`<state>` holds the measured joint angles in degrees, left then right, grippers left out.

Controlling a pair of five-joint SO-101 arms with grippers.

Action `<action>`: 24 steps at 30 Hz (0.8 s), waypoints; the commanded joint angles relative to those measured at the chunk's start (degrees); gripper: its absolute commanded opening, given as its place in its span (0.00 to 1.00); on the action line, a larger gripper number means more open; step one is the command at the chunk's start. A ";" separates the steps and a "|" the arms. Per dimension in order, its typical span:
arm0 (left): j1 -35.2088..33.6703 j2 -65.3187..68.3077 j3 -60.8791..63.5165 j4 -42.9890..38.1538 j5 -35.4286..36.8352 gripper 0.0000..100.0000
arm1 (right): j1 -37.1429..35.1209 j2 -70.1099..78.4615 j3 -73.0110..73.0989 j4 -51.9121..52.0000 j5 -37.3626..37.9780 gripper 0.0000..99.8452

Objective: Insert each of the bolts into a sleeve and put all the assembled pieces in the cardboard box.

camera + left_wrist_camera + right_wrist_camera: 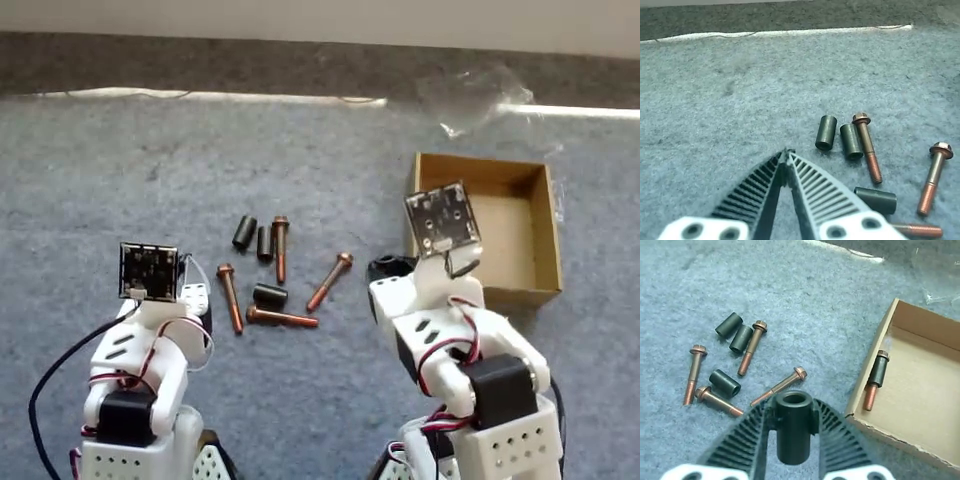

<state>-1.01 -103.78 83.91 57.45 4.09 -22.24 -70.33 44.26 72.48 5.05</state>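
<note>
Sleeve [792, 437] clamped by right end effector [791, 410]; left end effector [786, 152] closed.

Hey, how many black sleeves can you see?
5. Three sleeves lie loose on the carpet among the bolts, one in the right gripper, one on a bolt inside the cardboard box.

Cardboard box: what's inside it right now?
One copper-coloured bolt seated in a dark cylindrical sleeve lies beside the brown cardboard box's wall nearest the loose bolts. In the high view, the right arm covers that corner.
</note>
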 commanded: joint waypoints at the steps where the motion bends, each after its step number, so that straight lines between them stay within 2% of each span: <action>1: 1.01 -0.04 -4.53 1.41 -0.62 0.00 | 0.40 -5.58 3.30 -4.09 2.55 0.00; 6: 1.01 3.82 -6.29 1.41 -2.55 0.00 | -0.22 -13.41 9.89 -6.29 2.64 0.00; 10: 1.01 16.48 -12.26 1.32 -2.46 0.00 | -3.47 -18.77 15.96 -9.36 2.64 0.00; 15: 2.07 31.34 -17.01 0.88 -2.37 0.00 | -4.00 -23.08 21.76 -12.09 2.64 0.00; 24: 5.05 49.98 -22.02 -3.60 6.68 0.00 | -4.00 -31.87 34.42 -20.97 2.64 0.01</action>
<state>2.86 -60.26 66.42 55.96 7.78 -25.58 -99.16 77.67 54.81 6.99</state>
